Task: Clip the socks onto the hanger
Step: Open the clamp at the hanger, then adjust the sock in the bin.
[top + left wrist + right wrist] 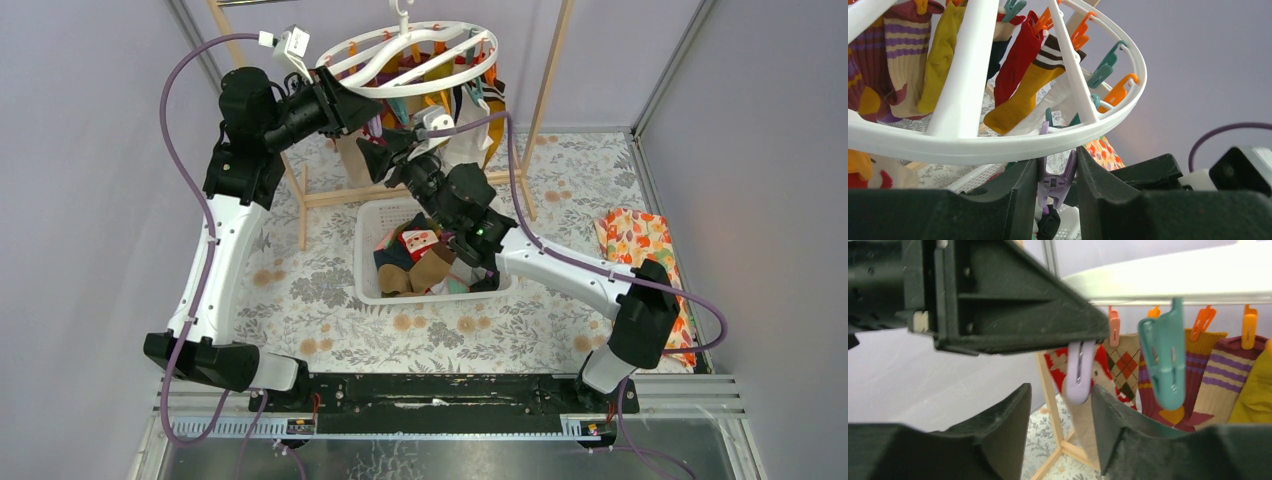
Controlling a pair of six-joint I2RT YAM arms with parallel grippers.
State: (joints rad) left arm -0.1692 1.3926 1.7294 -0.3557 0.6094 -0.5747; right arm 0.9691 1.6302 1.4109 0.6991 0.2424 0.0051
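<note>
Both arms start at the lower corners of the top view and bend inward. The right gripper (1060,392) points up-left above the basket (364,265) of loose socks (415,262). Its jaws are apart (nothing is gripped), just under a purple clip (1079,371). At upper centre the left gripper (1055,162), held level, pinches that clip beneath the hanger (998,145) rim. Farther back, hung socks (1020,70) dangle from other clips.

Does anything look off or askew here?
Only the hanger: it looks tilted, lower on the side where the left gripper pinches a lilac clip. Nothing looks spilled or damaged.
</note>
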